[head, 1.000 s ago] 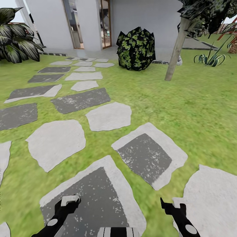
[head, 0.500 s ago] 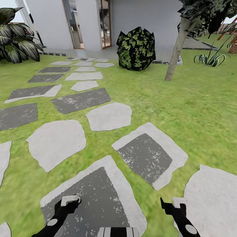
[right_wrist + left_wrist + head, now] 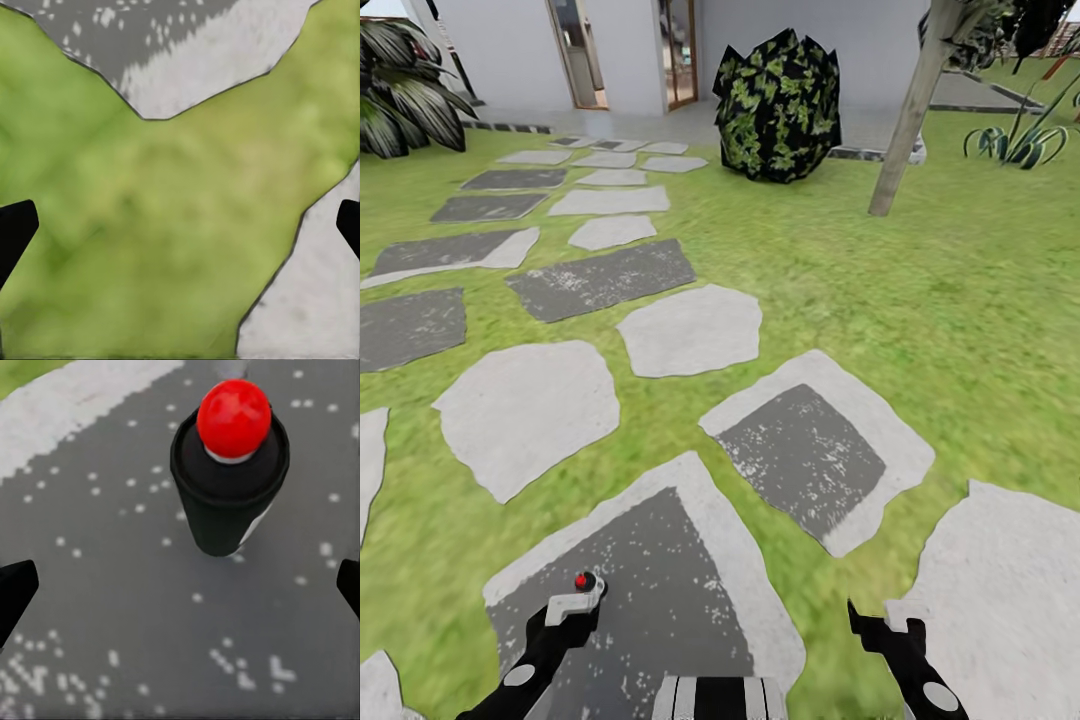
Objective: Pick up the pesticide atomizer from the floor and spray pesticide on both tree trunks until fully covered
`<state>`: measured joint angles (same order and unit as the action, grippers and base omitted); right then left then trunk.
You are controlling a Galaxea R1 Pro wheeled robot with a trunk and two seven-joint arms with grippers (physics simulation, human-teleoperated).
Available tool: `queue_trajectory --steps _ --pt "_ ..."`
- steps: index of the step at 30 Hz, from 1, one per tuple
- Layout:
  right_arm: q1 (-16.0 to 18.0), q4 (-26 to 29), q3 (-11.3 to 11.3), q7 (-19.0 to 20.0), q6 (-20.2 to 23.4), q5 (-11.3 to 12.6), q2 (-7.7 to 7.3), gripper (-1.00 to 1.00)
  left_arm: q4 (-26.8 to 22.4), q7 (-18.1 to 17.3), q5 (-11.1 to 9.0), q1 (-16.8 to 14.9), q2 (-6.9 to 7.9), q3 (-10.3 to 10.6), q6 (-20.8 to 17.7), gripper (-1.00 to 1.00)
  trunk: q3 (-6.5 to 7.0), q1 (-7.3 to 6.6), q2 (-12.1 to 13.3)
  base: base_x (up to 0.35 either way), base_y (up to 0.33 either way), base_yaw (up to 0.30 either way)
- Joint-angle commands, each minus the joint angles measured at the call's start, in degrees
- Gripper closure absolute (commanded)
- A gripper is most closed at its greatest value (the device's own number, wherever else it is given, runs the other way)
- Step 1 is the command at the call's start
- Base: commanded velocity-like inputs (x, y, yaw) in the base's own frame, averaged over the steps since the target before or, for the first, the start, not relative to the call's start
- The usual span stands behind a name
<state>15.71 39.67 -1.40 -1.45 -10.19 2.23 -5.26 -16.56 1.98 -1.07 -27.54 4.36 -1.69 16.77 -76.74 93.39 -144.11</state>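
- Head view: stepping stones of pale and dark grey stone, such as the large dark slab (image 3: 650, 590) nearest the robot, cross the green grass lawn (image 3: 920, 300) toward a white house wall (image 3: 810, 40). On that dark slab stands the pesticide atomizer (image 3: 585, 581), a tiny dark bottle with a red top, just beyond the tip of the left gripper (image 3: 572, 610). The right gripper (image 3: 875, 628) hangs beyond the slab's other edge, over grass beside a pale stone (image 3: 1000, 600). Far beyond the slab, a slanted grey-beige tree trunk (image 3: 908, 120) rises from the lawn, with a blocky dark-and-green leafy bush (image 3: 778, 105) beside it nearer the wall.
- Left wrist view: the black cylindrical bottle with its round red cap (image 3: 229, 472) stands upright on the speckled dark slab (image 3: 112, 585). The left gripper's dark fingertips (image 3: 15, 589) sit far apart at either edge, holding nothing; the bottle lies ahead of them, not between them.
- Right wrist view: grass (image 3: 172, 225) below, bordered by pale stone (image 3: 307, 300) and a corner of the dark slab (image 3: 112, 22). The right gripper's black fingertips (image 3: 15, 225) are spread wide, empty.
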Motion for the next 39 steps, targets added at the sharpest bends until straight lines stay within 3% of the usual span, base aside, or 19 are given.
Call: queue_trajectory --steps 1,7,30,39 --pt "0.0 0.0 0.1 -0.1 -0.2 0.2 -0.01 -1.00 0.0 0.0 -0.1 0.0 0.00 -0.1 0.2 -1.00 -0.36 0.01 0.0 0.000 0.000 0.000" --pt "0.0 0.0 0.1 -0.1 -0.2 0.2 -0.01 -1.00 0.0 0.0 -0.1 0.0 -0.04 -0.1 0.8 -1.00 -1.27 0.06 -0.1 0.000 0.000 0.000" --pt "0.0 0.0 0.2 -0.1 -0.2 0.2 -0.01 -1.00 0.0 0.0 -0.1 0.0 -0.05 -0.1 1.2 -1.00 -1.42 0.06 -0.1 0.000 0.000 -0.044" --pt "0.0 0.0 0.2 -0.1 -0.2 0.2 0.04 -1.00 0.0 0.0 -0.1 -0.1 0.03 -0.1 1.2 -1.00 -2.12 0.11 -0.1 0.000 0.000 0.000"
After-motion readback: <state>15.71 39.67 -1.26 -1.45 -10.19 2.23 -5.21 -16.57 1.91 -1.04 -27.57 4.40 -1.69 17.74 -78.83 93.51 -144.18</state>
